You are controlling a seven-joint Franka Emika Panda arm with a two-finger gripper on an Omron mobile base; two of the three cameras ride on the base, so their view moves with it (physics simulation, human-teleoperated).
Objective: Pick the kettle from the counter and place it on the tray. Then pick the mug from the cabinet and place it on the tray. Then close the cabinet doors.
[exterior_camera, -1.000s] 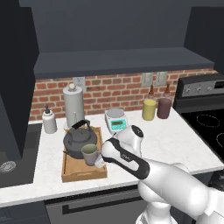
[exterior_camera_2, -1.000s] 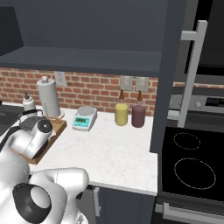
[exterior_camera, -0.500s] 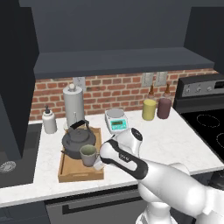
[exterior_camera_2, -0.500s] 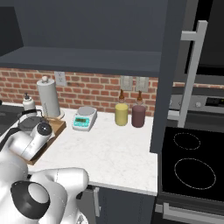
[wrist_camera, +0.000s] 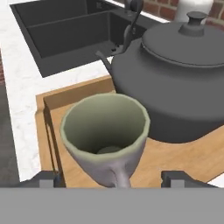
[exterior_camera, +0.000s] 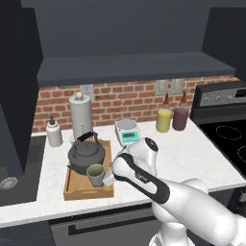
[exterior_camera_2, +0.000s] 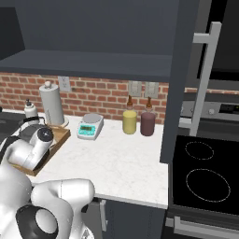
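Observation:
The dark grey kettle [exterior_camera: 86,153] [wrist_camera: 183,74] stands on the back half of the wooden tray [exterior_camera: 89,194] [wrist_camera: 74,94]. In front of it, on the tray floor, the grey-green mug [exterior_camera: 95,174] [wrist_camera: 105,127] stands upright. Its handle points at my gripper [exterior_camera: 109,180] [wrist_camera: 109,179], which is open, with one fingertip wide on each side of the handle and no contact visible. The cabinet [exterior_camera: 125,67] above the counter [exterior_camera: 192,158] is open. One of its doors [exterior_camera_2: 186,79] swings out on the right and the other [exterior_camera: 17,86] on the left.
A tall silver canister [exterior_camera: 80,114], a white bottle [exterior_camera: 54,133], a small scale [exterior_camera: 127,130] and yellow [exterior_camera: 164,120] and maroon [exterior_camera: 180,118] canisters line the brick wall. A stove [exterior_camera: 226,139] lies to the right. A sink [wrist_camera: 65,30] lies left of the tray.
The hand and the mug have sunk a little, toward the tray floor. Kettle and tray have shifted a little to the left; the doors have not moved.

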